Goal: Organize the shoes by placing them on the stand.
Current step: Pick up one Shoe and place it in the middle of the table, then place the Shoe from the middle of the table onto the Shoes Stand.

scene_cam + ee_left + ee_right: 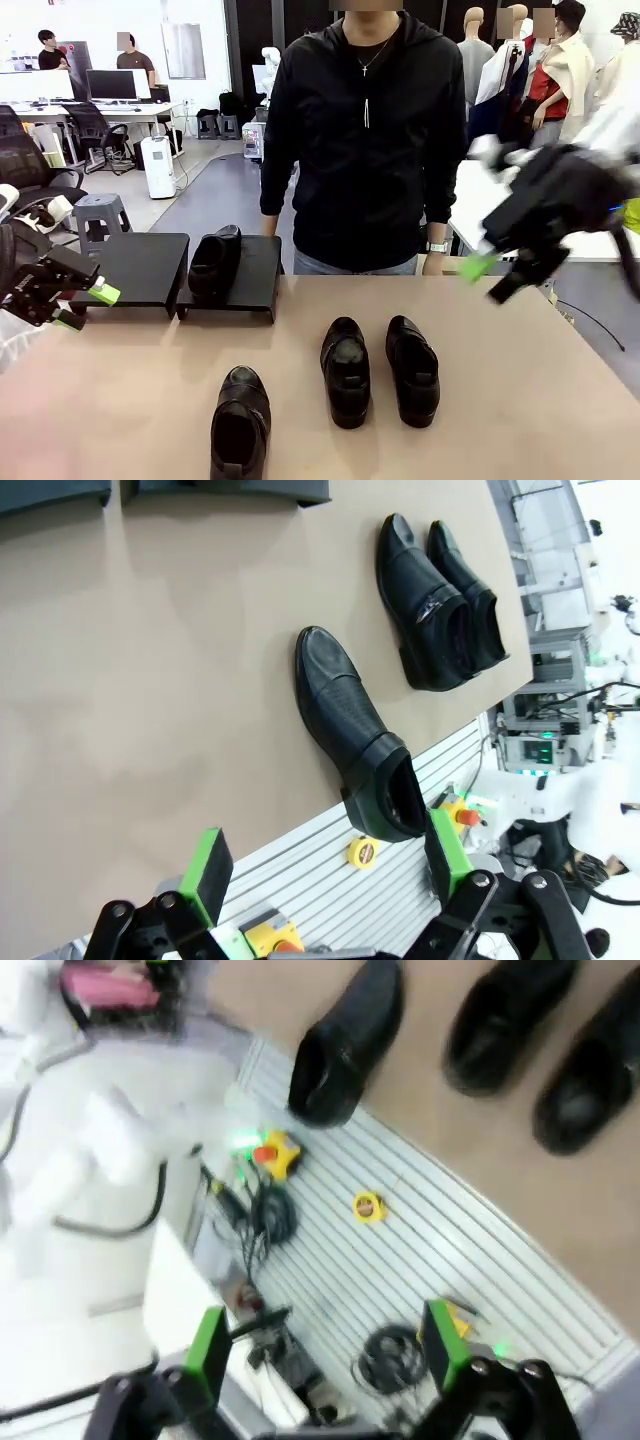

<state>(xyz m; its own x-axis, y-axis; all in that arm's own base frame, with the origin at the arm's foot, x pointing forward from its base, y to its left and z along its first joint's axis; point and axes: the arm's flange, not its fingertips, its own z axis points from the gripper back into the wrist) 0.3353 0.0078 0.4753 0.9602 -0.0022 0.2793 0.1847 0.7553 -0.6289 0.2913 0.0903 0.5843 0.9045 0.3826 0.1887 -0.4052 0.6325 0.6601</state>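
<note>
Near shoe at front edge of desk, middle shoe and right shoe side by side mid-desk, none gripped. Left jaws open, empty, raised by stand's left section; right jaws open, empty, raised at right, blurred. Farther back stand, one placed shoe on right section. Between placements, three to go. Next: open jaws down over a desk shoe, close across its sides

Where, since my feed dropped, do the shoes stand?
Left gripper, right gripper open, empty. One shoe on stand, three shoes on table. Nothing blocking.
</note>
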